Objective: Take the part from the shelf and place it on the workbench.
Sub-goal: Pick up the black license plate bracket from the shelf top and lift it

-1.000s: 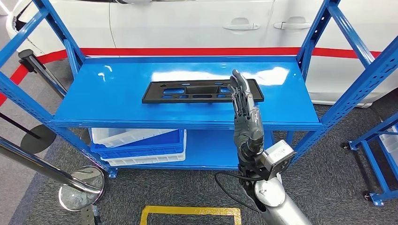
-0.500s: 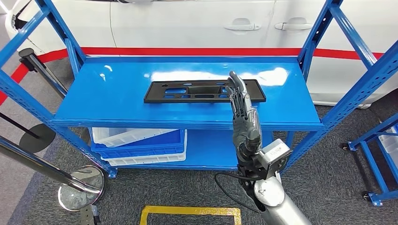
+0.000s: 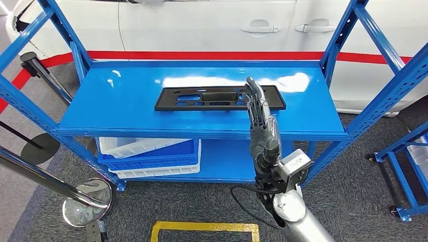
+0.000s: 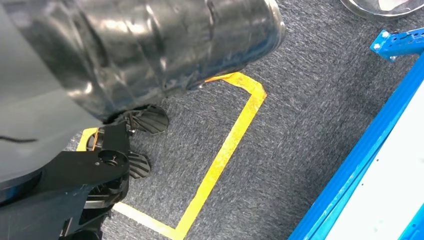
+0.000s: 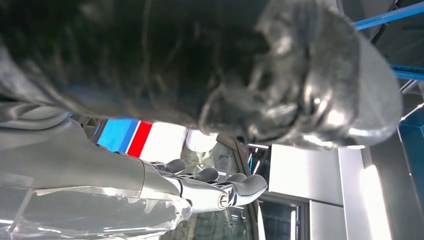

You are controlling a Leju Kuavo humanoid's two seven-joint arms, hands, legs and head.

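A flat black plastic part [image 3: 212, 98] with several cut-outs lies on the top blue shelf board [image 3: 121, 108]. My right hand [image 3: 261, 117] is raised upright in front of the shelf, fingers straight and together, holding nothing. Its fingertips [image 3: 251, 84] overlap the right portion of the part in the head view; I cannot tell whether they touch it. In the right wrist view the thick grey thumb [image 5: 310, 90] and straight dark fingers [image 5: 220, 185] show against a bright background.
Blue shelf uprights [image 3: 376, 80] frame both sides. Stacked blue and white bins [image 3: 149, 156] sit on the lower shelf. A white car [image 3: 212, 25] stands behind. A chrome stanchion base [image 3: 86, 201] is at the left, yellow floor tape [image 3: 204, 229] in front.
The right hand has stayed still over the last second. The part has not moved.
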